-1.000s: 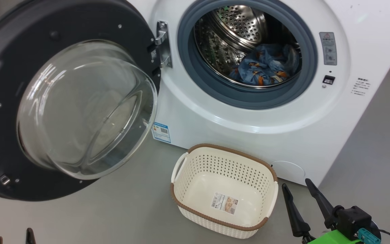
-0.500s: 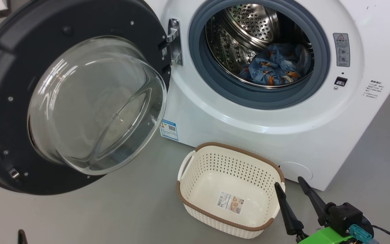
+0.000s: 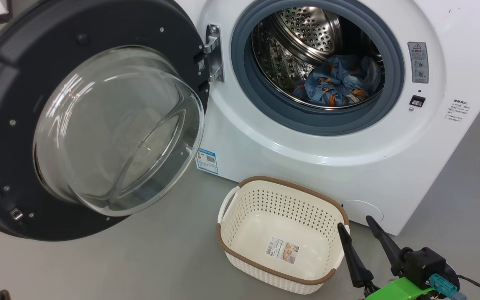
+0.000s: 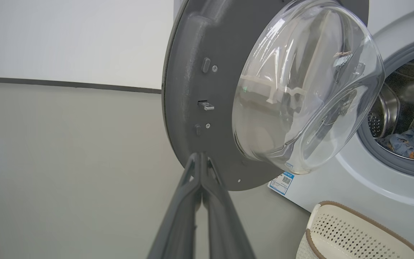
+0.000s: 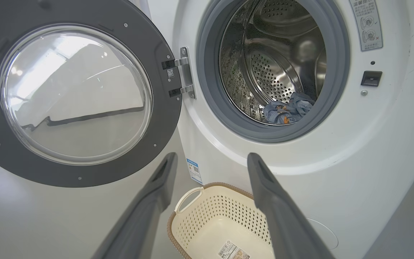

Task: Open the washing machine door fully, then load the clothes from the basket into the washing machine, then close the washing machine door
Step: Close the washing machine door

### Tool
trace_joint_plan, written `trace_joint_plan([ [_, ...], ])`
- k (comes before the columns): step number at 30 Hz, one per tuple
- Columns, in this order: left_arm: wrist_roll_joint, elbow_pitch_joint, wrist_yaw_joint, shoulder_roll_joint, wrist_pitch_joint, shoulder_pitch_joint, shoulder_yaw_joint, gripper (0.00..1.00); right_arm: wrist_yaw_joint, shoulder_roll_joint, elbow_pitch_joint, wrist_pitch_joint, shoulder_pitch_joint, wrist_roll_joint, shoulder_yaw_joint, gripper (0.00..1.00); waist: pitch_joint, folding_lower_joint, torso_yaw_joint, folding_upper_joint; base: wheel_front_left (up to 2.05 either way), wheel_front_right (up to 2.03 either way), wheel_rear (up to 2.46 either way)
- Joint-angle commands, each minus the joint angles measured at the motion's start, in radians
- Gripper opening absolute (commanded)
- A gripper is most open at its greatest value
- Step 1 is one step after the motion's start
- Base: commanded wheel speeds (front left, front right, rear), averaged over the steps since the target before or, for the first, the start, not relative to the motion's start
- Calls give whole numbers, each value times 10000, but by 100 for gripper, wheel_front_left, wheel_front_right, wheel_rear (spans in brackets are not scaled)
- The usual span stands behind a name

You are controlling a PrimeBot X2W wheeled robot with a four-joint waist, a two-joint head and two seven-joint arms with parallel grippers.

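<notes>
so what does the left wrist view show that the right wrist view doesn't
Left wrist view adds the shut left gripper, aimed at the rim of the washing machine door, and the metal latch hook on that rim. Right wrist view adds the open right gripper, the warning sticker, the latch slot on the washing machine and the label in the basket. Shared: the open door, the clothes in the drum, the basket, the blue sticker.

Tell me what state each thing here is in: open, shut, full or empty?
door: swung wide open.
washer: drum exposed, laundry inside.
clothes: bundled in the drum.
basket: upright on the floor, empty.
left gripper: shut, holding nothing.
right gripper: open, holding nothing.
</notes>
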Motion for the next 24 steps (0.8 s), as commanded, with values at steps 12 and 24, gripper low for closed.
trace_joint_plan([
  [12,-3034,166,-186,1305,-42,-1305,771,0,16,-29,-306,-48,-85,97,81,100,74,0,-42,0,0,0,0],
  [24,-6462,737,-188,3171,1070,-3094,1138,0,16,-29,-398,-18,-53,120,73,100,225,0,-137,0,0,0,0],
])
